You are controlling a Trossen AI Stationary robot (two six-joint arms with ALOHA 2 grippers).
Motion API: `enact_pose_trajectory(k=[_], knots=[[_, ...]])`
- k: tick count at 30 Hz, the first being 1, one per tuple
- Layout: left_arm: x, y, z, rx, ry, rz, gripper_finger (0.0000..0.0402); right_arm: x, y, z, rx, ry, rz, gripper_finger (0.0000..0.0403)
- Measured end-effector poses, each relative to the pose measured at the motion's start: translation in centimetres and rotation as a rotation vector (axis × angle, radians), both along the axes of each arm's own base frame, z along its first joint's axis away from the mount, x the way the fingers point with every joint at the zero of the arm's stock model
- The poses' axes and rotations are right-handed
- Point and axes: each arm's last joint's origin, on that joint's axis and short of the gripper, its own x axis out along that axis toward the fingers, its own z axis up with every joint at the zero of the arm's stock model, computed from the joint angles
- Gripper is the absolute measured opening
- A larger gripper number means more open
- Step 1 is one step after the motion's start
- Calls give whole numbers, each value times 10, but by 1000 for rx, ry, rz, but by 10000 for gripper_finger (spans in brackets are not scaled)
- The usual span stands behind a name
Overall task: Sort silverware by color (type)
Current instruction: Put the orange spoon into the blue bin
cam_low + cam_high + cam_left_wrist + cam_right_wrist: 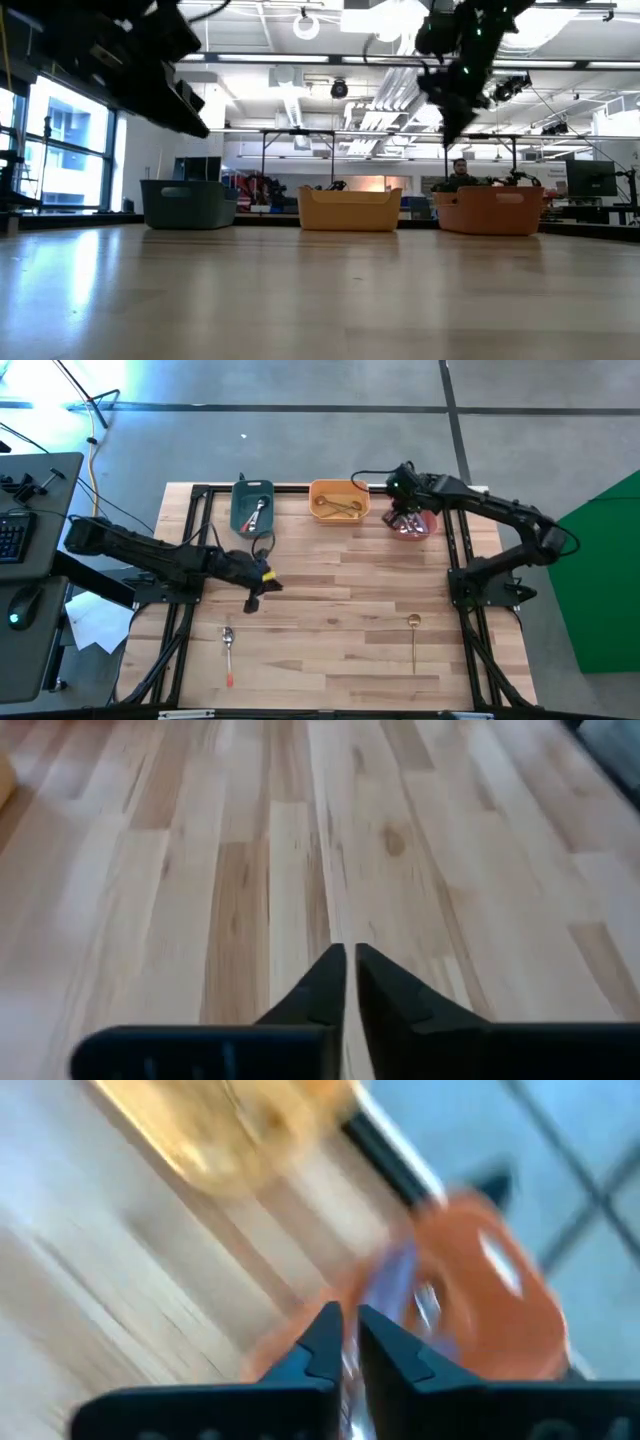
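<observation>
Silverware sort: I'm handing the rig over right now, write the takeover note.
Left pincer: shut, empty, above bare table near the middle-left.
Right pincer: over the red bin at the back right, fingers nearly shut; whether it holds anything cannot be told.
Done: the teal bin holds a red-handled piece, the orange bin holds gold pieces, and blue-purple pieces lie in the red bin.
Left: a red-handled spoon on the front left of the table, probably for the teal bin, and a gold spoon on the front right, probably for the orange bin.
</observation>
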Motion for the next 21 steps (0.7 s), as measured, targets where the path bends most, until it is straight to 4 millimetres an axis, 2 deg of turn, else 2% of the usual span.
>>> enact_pose_trajectory(k=[2,4,8,11,16,21], knots=[[1,-10,10,23,51,28,5,13,9,6,-67,-98,89,10],[-1,-20,21,8,106,70,3,24,18,4,-104,-195,201,21],[-11,-38,36,-85,251,140,4,44,35,-17,-155,-400,428,14],[-20,-48,44,-187,351,231,5,52,49,-31,-232,-512,546,2],[-39,-64,43,-360,543,373,5,54,66,-45,-310,-575,645,6],[-54,-82,35,-421,697,441,18,55,73,-48,-316,-564,685,1]])
